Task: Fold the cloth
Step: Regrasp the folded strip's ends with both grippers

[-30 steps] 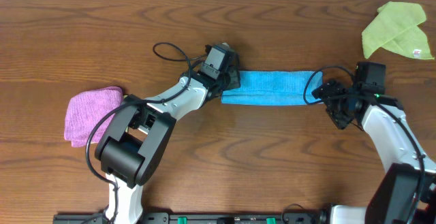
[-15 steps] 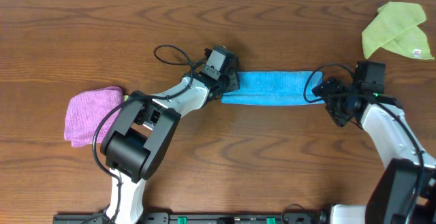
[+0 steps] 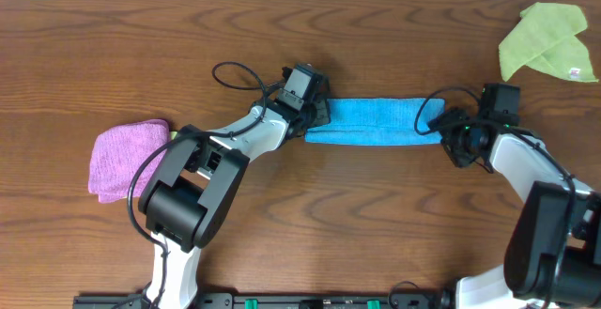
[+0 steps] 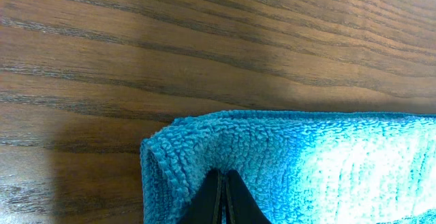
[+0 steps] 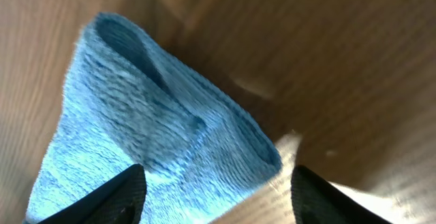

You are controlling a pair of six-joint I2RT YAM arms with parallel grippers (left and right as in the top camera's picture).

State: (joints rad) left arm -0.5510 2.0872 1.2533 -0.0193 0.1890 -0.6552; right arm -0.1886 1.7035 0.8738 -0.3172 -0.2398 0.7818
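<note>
— Overhead, what is lost at the blue cloth (image 3: 376, 121)?
— Its left end sits under the left gripper (image 3: 316, 114); the right gripper (image 3: 447, 132) covers its right end.
— The wrist cameras?
— Left: the blue cloth runs off the right and bottom edges. Right: blurred throughout, blue cloth cropped lower left, dark fingers (image 5: 116, 195) cut by the bottom edge.

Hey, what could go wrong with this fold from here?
The left gripper pinches the cloth close to its end, so it may slip free when pulled. The right gripper stands open around the other end, where the layers gape; closing may catch only some layers.
</note>
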